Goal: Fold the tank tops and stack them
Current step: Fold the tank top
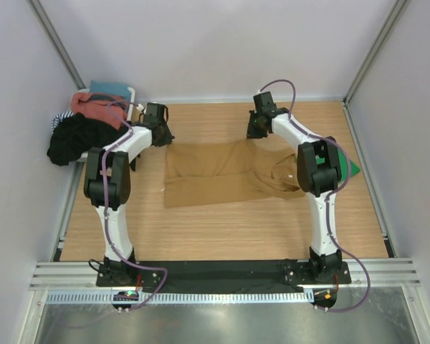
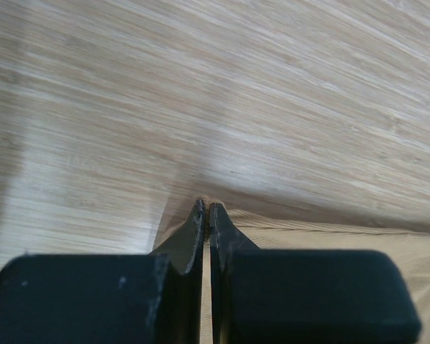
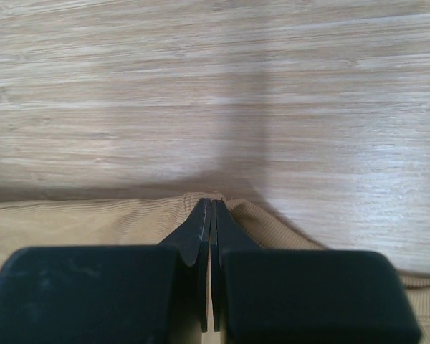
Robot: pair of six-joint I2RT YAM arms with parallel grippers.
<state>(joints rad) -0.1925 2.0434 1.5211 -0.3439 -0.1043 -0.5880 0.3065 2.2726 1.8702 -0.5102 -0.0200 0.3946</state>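
We see a tan tank top (image 1: pixel 208 175) of soft, finely ribbed cloth, scoop-necked with narrow straps, lying spread flat on the pale wooden table (image 1: pixel 222 229). Its hem end is on the left and its neck and straps are on the right.

At the far left corner of this tan tank top sits the left gripper (image 1: pixel 161 135), a black two-finger pincer on a white arm. In the left wrist view we find the left gripper (image 2: pixel 205 208) with its fingers pressed together, and the corner of the tan tank top (image 2: pixel 330 240) is drawn up into a small peak between the tips, so the pincer is clamped on the cloth.

Along the same far edge, nearer the strap end, sits the right gripper (image 1: pixel 256 131), black like the other. The right wrist view shows the right gripper (image 3: pixel 210 204) closed too, and the edge of the tan tank top (image 3: pixel 79 222) puckers up around the tips, pinched between them.

Just to the right of the tan tank top, past the straps, we make out a bright green tank top (image 1: pixel 352 169) of soft cloth. Only a small triangle of it shows, because the right arm's elbow covers the rest.

Well to the left of the tan tank top, level with its far edge, a loose heap of clothes (image 1: pixel 75 140) in black, coral pink and stripes is piled up.
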